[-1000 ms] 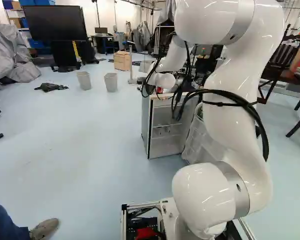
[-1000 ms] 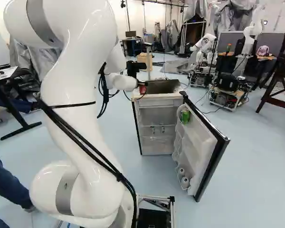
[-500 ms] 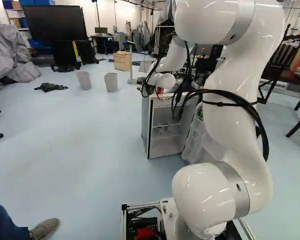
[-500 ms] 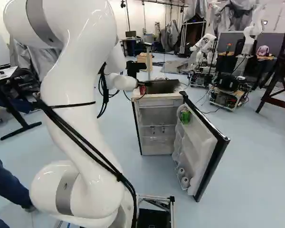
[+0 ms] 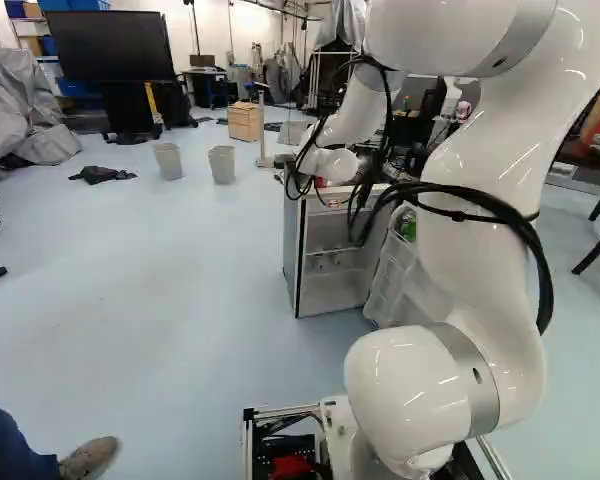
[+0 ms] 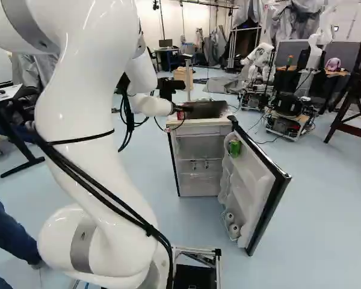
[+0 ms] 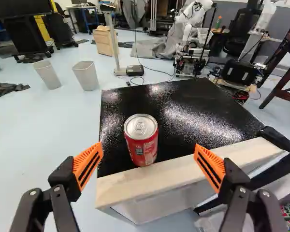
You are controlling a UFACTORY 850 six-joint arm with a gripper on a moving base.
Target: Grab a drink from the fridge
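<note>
Well, spread jaws face the red can (image 7: 144, 145); fridge door (image 6: 257, 174) holds a green can (image 6: 234, 149) (seemingly bottles (image 6: 234, 230) below).

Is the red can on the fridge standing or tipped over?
Standing: the can has its lid and pull tab facing up, its base down on the fridge's black top.
</note>
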